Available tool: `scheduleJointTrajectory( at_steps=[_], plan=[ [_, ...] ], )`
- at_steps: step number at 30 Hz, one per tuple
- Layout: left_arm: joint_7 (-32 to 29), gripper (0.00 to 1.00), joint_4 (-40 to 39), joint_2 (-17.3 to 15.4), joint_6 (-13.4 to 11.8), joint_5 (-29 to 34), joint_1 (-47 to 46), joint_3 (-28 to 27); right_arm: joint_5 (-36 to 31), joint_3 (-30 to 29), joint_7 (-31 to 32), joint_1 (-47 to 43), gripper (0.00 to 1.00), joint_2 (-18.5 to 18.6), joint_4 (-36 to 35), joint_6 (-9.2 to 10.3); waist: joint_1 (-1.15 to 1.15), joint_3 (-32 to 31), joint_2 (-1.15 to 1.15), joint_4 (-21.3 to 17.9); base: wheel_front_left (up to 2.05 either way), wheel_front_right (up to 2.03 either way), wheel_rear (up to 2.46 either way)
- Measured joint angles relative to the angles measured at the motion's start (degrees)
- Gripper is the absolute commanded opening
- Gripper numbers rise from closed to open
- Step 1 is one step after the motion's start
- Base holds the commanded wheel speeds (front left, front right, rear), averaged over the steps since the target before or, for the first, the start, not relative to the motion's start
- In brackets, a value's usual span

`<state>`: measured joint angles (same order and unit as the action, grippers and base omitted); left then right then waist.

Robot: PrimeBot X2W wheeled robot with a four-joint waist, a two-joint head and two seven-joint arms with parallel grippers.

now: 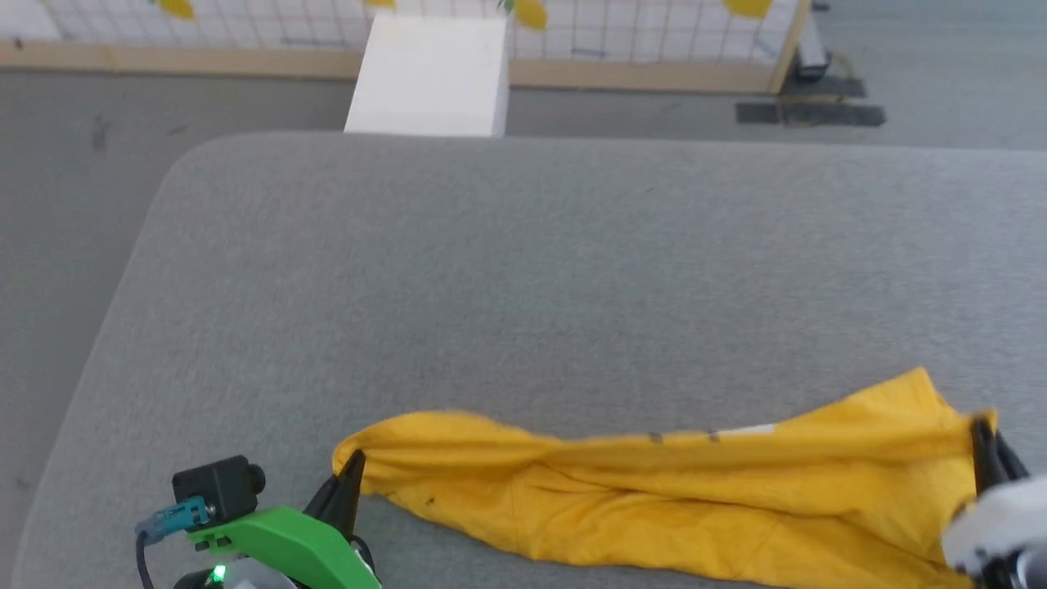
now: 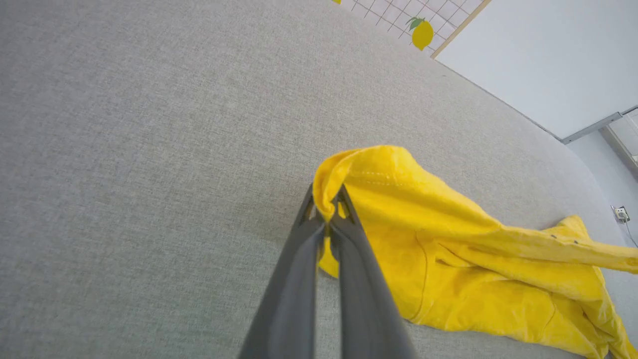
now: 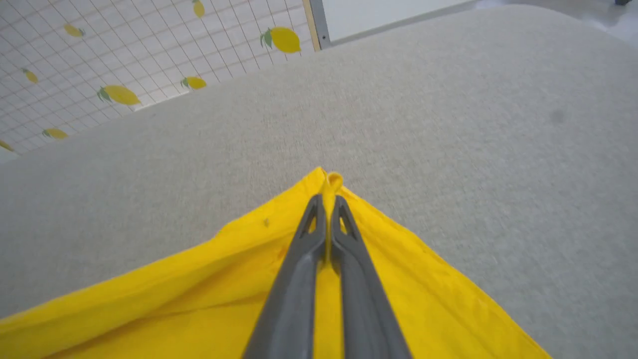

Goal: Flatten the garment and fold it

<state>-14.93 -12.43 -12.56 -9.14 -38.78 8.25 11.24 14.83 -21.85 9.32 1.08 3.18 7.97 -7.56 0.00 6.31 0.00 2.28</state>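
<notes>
- left hand (image 1: 353, 470) is clamping the garment (image 1: 654, 499) at its left end;
- right hand (image 1: 984, 446) is pinching its right corner;
- garment is lying bunched in a strip on the grey counter (image 1: 507, 278), near edge, between both hands

The garment (image 1: 654, 491) runs off the bottom edge beside the blurred right hand (image 1: 983, 442).
</notes>
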Motion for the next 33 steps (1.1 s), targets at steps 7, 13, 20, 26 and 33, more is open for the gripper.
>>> scheduleJointTrajectory(
  at_steps=[7,13,20,26,33],
  plan=[
    [2.78,0.00,0.79,0.18,-0.31,1.11,0.22,-0.31,2.92,2.00,3.41,-8.71,0.00,-0.30,-6.71,0.00,0.00,-3.65,0.00,-3.35,0.00,0.00,0.00],
    [3.98,0.00,0.37,-1.68,0.99,2.79,-4.71,-0.94,0.10,3.56,7.66,-9.77,0.00,-0.30,-14.79,0.00,0.00,-5.73,0.00,-5.62,0.00,0.00,0.00],
    [1.92,0.00,-0.55,-3.58,5.54,1.55,-19.27,-0.91,-3.13,8.71,16.13,-1.91,0.00,8.32,-22.26,0.00,0.00,-6.19,0.00,-7.42,0.00,0.00,0.00],
    [-1.07,0.00,2.68,-4.60,7.69,1.48,-34.30,-0.54,-3.30,16.62,23.51,11.31,0.00,19.16,-23.29,0.00,0.00,-3.72,0.00,-7.74,0.00,0.00,0.00],
    [-1.35,0.00,10.11,-6.44,8.57,6.12,-55.03,-0.71,-3.27,23.40,27.84,33.81,0.00,23.82,-15.93,0.00,0.00,2.66,0.00,-8.27,0.00,0.00,0.00]
  ],
)
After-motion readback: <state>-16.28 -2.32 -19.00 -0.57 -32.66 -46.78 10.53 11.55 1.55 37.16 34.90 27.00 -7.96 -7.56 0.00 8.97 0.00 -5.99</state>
